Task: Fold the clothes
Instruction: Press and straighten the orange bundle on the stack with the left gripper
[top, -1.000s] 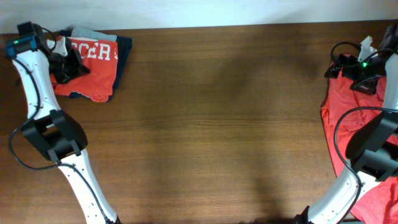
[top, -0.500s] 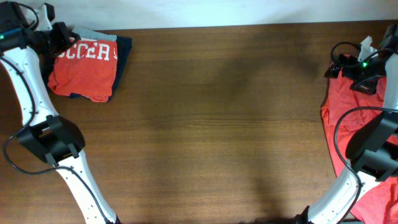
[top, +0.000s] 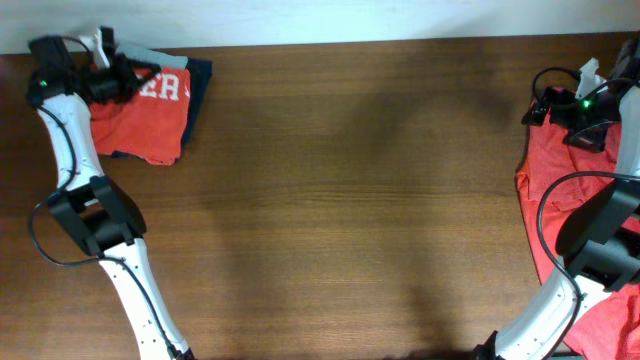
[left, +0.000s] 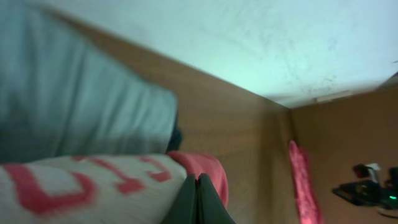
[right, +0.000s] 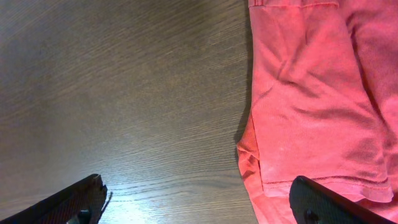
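A folded orange-red T-shirt (top: 140, 125) with white block letters lies on a stack at the table's far left. My left gripper (top: 122, 76) is over its back edge. In the left wrist view its fingers (left: 197, 190) are pressed together with nothing visible between them, right above the lettered fabric (left: 81, 186). A loose orange-red T-shirt (top: 560, 190) is spread at the right edge. My right gripper (top: 545, 100) is open and empty above that shirt's left edge; its fingertips (right: 202, 199) stand wide apart.
A grey garment (top: 150, 54) and a navy one (top: 199, 85) lie under the folded shirt; the grey one fills the left wrist view's upper left (left: 74, 112). More orange-red cloth (top: 610, 320) hangs at the near right corner. The wooden table (top: 350, 180) spans the middle.
My left gripper lifted off the folded shirt, swung to the far left corner, then came back right over the shirt's back edge. The right arm has not moved.
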